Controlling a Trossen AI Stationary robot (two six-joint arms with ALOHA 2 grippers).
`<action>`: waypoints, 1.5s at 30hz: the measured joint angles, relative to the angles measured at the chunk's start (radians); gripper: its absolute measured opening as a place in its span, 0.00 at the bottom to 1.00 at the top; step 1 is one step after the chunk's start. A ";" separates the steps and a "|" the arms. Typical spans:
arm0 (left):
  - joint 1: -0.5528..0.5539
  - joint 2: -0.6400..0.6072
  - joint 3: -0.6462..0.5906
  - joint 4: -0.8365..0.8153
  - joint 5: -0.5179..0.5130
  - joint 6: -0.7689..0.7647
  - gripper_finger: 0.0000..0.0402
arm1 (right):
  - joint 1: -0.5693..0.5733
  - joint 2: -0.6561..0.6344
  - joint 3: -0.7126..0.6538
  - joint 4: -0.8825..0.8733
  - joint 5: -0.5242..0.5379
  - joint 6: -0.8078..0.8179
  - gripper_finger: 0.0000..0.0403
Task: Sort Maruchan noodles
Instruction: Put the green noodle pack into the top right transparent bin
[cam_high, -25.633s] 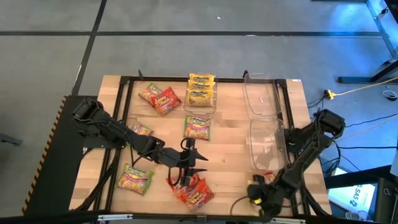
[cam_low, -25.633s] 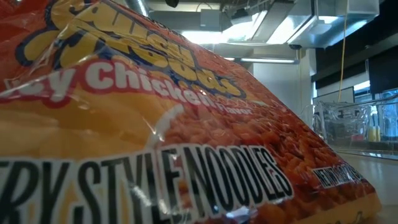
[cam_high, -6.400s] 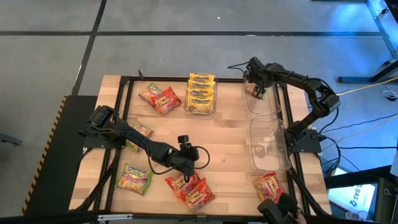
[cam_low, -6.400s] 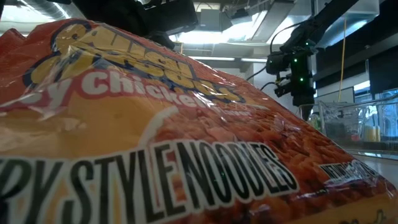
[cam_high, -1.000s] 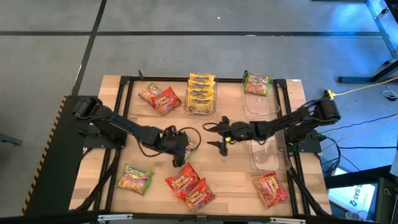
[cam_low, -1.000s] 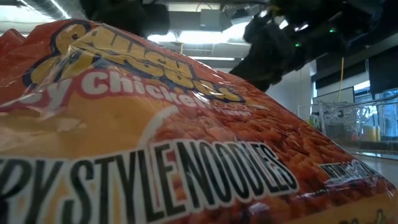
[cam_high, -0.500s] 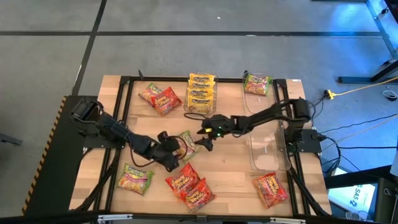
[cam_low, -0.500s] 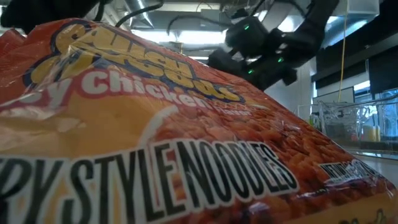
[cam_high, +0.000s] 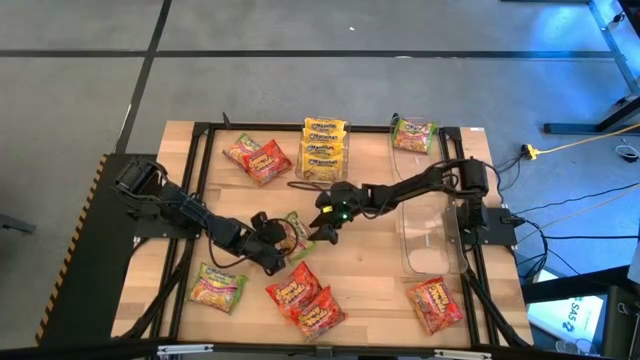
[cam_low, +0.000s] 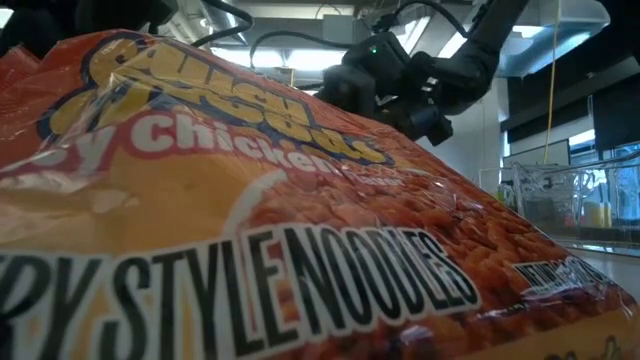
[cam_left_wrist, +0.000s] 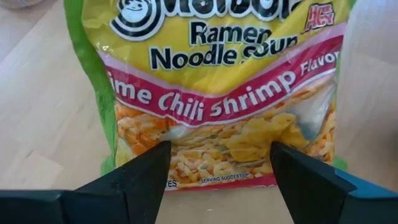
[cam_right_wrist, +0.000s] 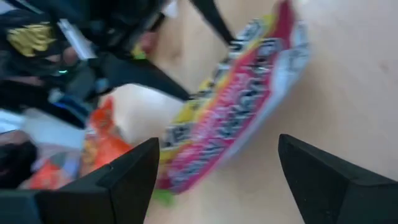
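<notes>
From above, working across from the left, I see a light green packet (cam_high: 217, 287) lying flat near the left front of the surface (cam_high: 370, 265). Behind it, toward the far edge, a green packet and a red-orange packet (cam_high: 258, 157) lie together. My left end effector (cam_high: 281, 240) sits mid-surface, part open at the lower edge of a green Lime Chili Shrimp packet (cam_left_wrist: 221, 93); the left wrist view shows both fingers (cam_left_wrist: 140, 180) spread apart there. Just in front of it, two more red-orange packets (cam_high: 304, 300) lie overlapped. Yellow packets (cam_high: 322, 147) are stacked in a clear bin (cam_high: 322, 175) at the far edge. My right end effector (cam_high: 326, 222) hangs just beside the Lime Chili Shrimp packet with its fingers spread apart, one on either side of the packet's end in the right wrist view, though that view is blurred, so I can't confirm contact. Further right, another green packet (cam_high: 413, 133) rests in a clear bin (cam_high: 418, 165), and a red-orange packet (cam_high: 435, 304) lies at the right front corner.
</notes>
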 joint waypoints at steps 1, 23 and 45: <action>0.000 0.000 0.000 0.001 -0.001 0.000 0.68 | -0.008 -0.004 0.000 0.000 -0.027 0.015 0.75; 0.000 0.000 0.000 0.068 -0.042 0.054 0.68 | -0.001 0.031 0.000 -0.041 0.169 0.092 0.75; 0.000 0.000 0.000 0.079 -0.063 0.054 0.68 | 0.042 0.115 0.084 0.016 0.177 0.100 0.75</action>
